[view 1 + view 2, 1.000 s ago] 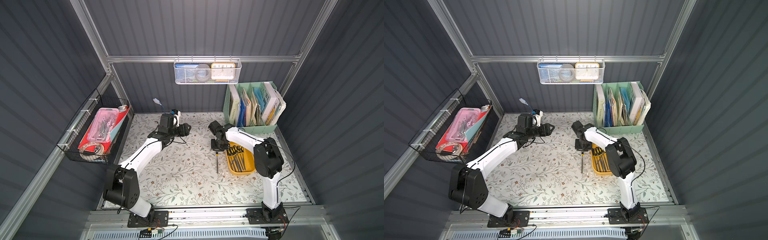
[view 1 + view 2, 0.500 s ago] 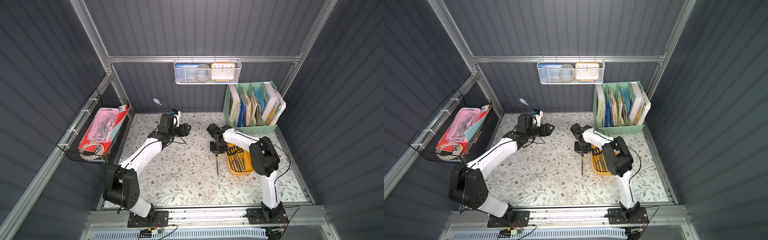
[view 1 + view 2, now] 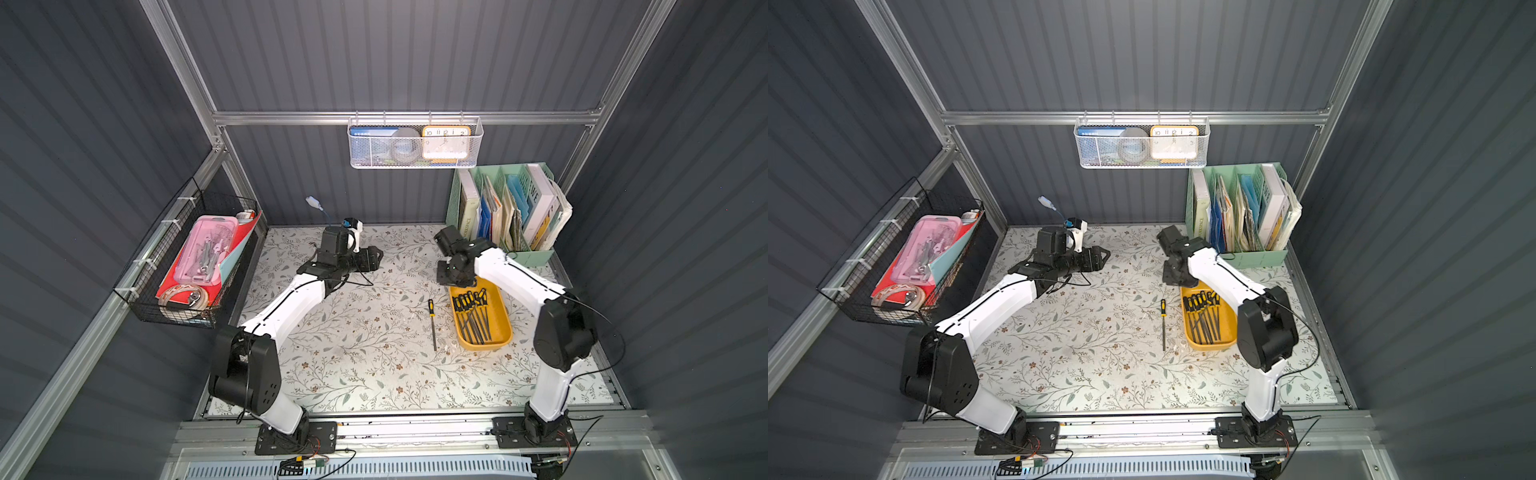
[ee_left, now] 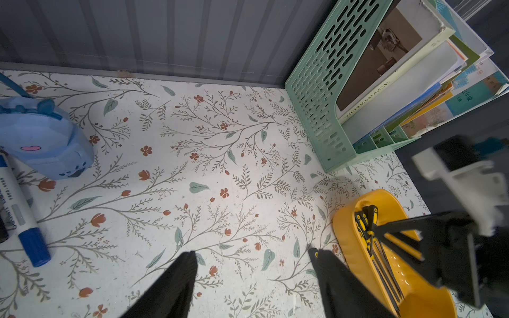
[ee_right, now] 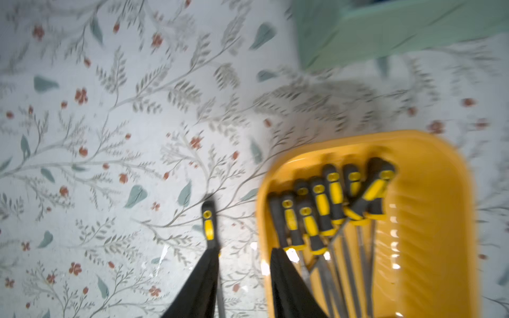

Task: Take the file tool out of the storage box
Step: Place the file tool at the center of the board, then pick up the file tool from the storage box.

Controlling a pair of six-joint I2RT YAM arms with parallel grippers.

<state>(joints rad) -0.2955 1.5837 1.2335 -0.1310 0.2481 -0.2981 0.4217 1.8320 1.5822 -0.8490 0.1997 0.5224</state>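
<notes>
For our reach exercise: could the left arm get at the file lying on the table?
Probably yes: the file lies on open table beside the storage box, with nothing between it and the open left gripper.

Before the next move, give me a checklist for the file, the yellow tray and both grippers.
1. File out of the yellow tray, flat on the table beside it, not touching: ok.
2. Right gripper open, nothing between the jaws: ok.
3. Right gripper off the file in both top views: ok.
4. Left gripper open and empty, away from the tray: ok.
5. Other files lying inside the tray: ok.
6. Tray flat on the table, not tipped: ok.
</notes>
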